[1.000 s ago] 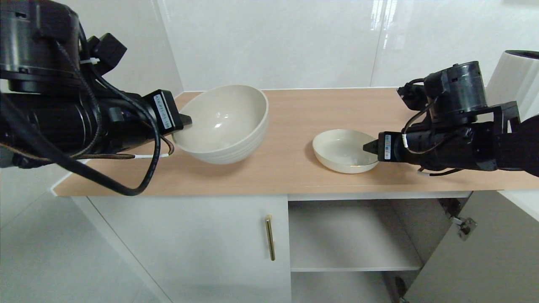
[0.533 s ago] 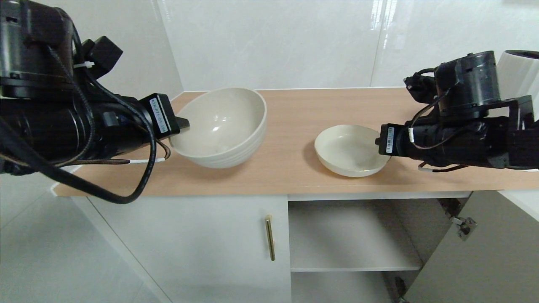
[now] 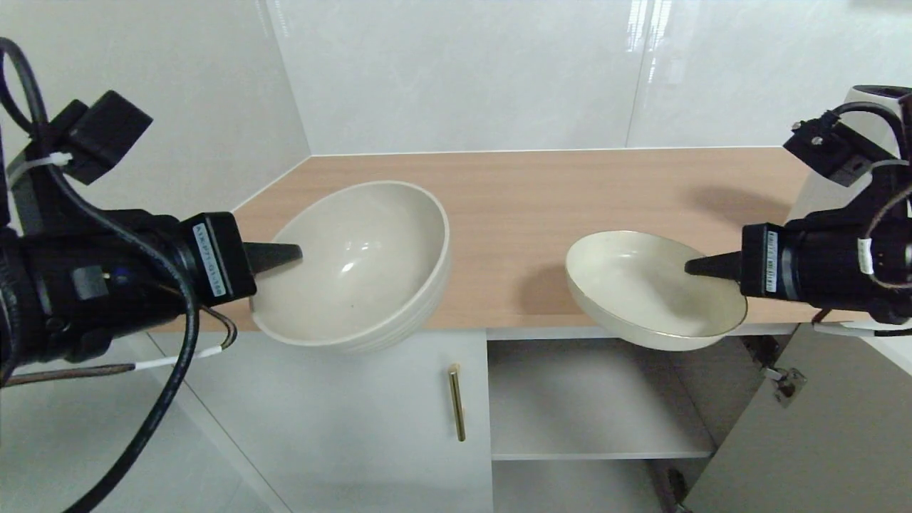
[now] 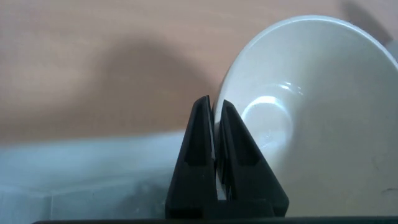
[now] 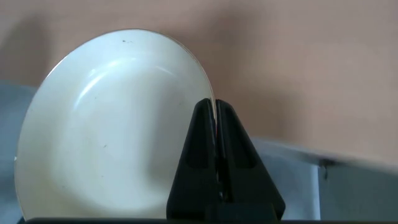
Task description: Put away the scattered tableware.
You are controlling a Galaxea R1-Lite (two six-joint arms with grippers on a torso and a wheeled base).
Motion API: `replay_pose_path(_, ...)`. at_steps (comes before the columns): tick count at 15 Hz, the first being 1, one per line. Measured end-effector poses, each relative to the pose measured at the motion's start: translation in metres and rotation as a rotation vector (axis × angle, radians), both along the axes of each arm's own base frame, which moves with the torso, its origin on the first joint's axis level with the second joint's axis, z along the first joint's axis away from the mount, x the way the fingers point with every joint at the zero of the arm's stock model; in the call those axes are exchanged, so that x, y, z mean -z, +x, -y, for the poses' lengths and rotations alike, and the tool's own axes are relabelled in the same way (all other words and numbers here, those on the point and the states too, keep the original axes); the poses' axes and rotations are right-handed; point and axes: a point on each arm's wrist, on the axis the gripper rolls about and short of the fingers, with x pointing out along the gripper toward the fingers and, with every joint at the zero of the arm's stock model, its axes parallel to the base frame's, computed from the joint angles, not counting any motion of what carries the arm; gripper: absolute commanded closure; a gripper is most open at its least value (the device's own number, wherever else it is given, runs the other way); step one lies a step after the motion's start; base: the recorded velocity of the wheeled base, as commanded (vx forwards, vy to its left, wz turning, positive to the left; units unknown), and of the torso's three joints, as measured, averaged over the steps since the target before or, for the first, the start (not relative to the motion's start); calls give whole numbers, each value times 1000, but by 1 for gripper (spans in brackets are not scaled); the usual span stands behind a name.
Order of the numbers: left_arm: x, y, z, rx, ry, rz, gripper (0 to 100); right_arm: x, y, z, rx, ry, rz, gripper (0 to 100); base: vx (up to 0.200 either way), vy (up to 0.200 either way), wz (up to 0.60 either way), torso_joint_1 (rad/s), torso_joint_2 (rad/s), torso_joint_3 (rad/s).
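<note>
Room: A kitchen corner faced with glossy white wall tiles (image 3: 463,71) is seen from above.
Worktop: A pale wooden worktop (image 3: 513,199) is run along the wall.
Cupboard: A white cupboard (image 3: 320,427) is set beneath it. The left door is shut and fitted with a brass handle (image 3: 456,402); the right side is opened onto a shelf (image 3: 598,427).
Bowl: A deep cream bowl (image 3: 363,271) is held clear of the worktop, tilted, at the front edge above the shut door.
Dish: A shallow cream dish (image 3: 641,292) is held in the air, tilted, at the front edge above the open shelf.
Left gripper: The left gripper (image 3: 292,251) is pinched narrowly on the bowl's left rim.
Right gripper: The right gripper (image 3: 691,267) is pinched narrowly on the dish's right rim.
Step in hand: Both pieces are judged to be on their way down to the shelf.
Doing it well: Because each piece is held by its rim alone, slow, steady travel is advised so that nothing swings or slips. The dish is best lowered first, kept clear of the worktop's edge. The bowl should then be carried across, with the arms kept well apart.
</note>
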Motion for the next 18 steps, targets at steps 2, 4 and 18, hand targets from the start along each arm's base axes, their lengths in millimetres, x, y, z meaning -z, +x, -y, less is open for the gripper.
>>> replay_pose_path(2,12,-13,-5,8,12,-23,100,5,-18,10,3,5,-5,100,0,0,0,0,0,0)
replay_pose_path(4,25,-23,-10,9,28,-56,100,11,-32,18,9,11,-17,100,-200,0,0,-10,10,5)
replay_pose_path(18,37,-25,-11,23,41,-90,100,30,-31,24,33,8,-32,100,-100,0,0,-2,1,1)
